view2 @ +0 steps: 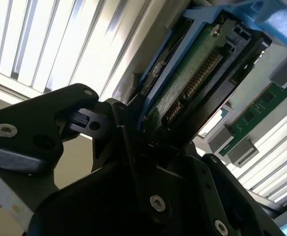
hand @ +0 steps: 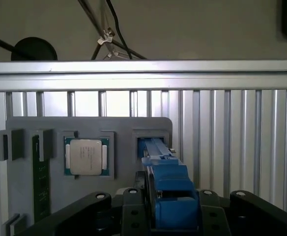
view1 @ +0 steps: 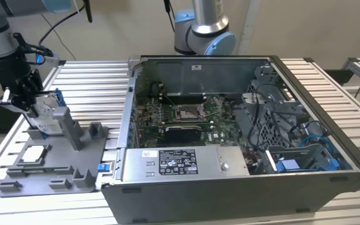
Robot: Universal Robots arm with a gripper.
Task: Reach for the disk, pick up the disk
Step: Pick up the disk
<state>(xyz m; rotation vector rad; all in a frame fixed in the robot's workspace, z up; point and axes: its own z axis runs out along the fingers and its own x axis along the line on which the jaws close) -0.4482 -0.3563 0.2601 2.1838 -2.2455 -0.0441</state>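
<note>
A desk (view1: 92, 75) of pale aluminium slats spans the exterior view, with a plain beige wall (view1: 305, 23) behind it and another slatted surface at the upper right edge of the frame. An open computer case (view1: 230, 199) takes up the middle and right of the desk. Its motherboard (view1: 186, 117) is laid bare, and a grey power supply (view1: 180, 164) with a black-and-white label runs along its near side. A second arm (view1: 205, 33) stands behind the case at the top centre.

At the lower left of the frame a grey fixture tray (view1: 61, 166) lies on the slats just beside the case, with a square silvery chip (view1: 33, 153) in one of its recesses. The working arm (view1: 2, 51) comes down at the upper left of the frame, over the tray's far end. There the disk (view1: 44, 112) stands on edge at a slot of the tray.

In both wrist views the black fingers (hand: 133, 204) are clamped on the disk, one on each side of its blue frame. The second wrist view shows the disk's green circuit board and connector row. Whether the disk has left its slot I cannot tell.

In the first wrist view a green memory module (hand: 39, 182) sits in another slot of the tray. Past the desk's end rail, black cables (hand: 114, 24) hang against the wall
</note>
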